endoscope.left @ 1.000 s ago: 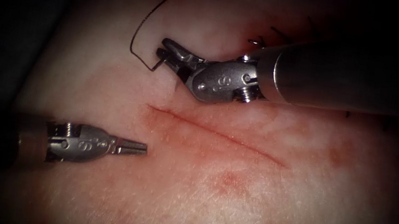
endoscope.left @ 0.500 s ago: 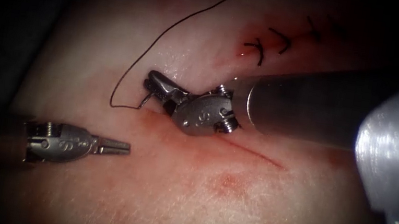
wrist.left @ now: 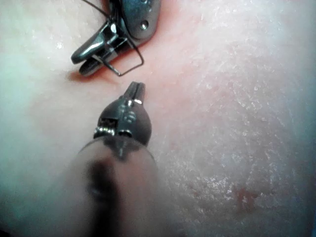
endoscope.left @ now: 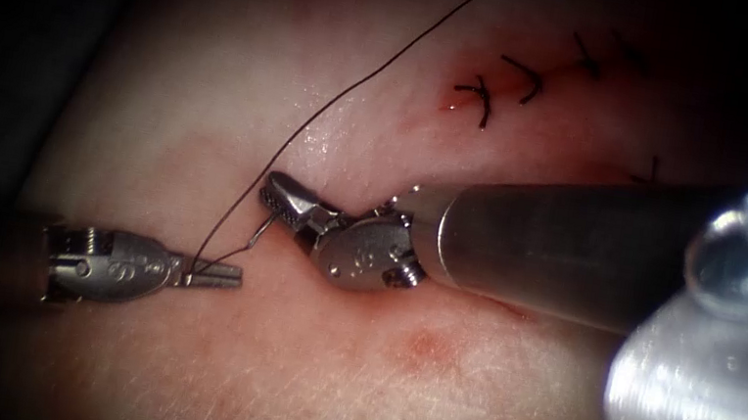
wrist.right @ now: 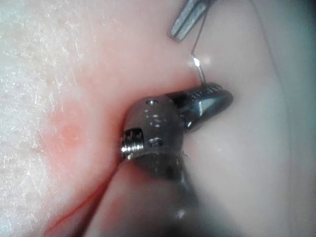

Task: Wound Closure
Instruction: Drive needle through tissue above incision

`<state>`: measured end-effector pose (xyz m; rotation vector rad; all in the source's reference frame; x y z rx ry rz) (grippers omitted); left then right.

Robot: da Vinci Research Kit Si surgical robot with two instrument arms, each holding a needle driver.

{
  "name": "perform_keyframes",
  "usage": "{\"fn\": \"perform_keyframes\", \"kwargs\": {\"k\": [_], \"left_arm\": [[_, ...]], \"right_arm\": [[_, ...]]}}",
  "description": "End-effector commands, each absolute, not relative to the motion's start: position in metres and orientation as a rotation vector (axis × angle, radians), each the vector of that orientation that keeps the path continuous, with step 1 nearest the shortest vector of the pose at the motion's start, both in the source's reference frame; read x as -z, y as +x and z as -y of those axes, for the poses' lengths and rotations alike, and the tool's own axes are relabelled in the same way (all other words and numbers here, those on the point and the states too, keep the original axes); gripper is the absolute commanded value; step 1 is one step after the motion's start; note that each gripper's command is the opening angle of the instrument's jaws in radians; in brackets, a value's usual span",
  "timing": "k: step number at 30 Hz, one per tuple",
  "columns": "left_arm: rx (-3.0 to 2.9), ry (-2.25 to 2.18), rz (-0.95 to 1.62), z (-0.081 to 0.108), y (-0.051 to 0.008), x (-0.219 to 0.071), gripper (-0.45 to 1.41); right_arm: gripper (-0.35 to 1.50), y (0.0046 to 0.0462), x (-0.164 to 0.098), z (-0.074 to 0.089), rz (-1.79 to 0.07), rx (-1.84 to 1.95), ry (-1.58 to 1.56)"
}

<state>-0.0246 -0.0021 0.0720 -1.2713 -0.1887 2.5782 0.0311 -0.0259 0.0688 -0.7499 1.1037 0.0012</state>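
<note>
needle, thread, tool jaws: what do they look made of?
Needle, held in the right tool near its blunt end, above the tissue: thin bright wire, likely steel; it glints. Thread: dark, matte, fine strand, material unclear. Both tools' jaws, left tool included: polished grey metal with sharp highlights, probably steel.

Cut mostly hidden under right tool and its shaft. Needle partly covered between right jaws; point and tissue entry unclear. Thread runs off picture edge. Left tool: thread contact at jaws too small to tell.
</note>
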Motion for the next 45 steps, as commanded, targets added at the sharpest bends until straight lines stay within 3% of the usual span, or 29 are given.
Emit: {"fn": "perform_keyframes", "kwargs": {"k": [1,22,35,45], "left_arm": [[-2.578,-1.273,0.191,0.002,-0.0252,-0.073,-0.37],[-2.558,-1.245,0.142,0.001,-0.0292,-0.076,-0.45],[-2.544,-1.252,0.174,0.002,-0.0278,-0.077,-0.45],[-2.555,-1.235,0.182,0.003,-0.0279,-0.078,-0.45]], "right_arm": [[-0.35,0.0316,-0.070,0.026,-1.097,-0.004,-0.748],[-0.35,0.0306,-0.065,0.022,-1.179,-0.192,-0.715],[-0.35,0.0289,-0.068,0.016,-1.279,-0.602,-0.346],[-0.35,0.0284,-0.069,0.013,-1.295,-0.726,-0.231]]}}
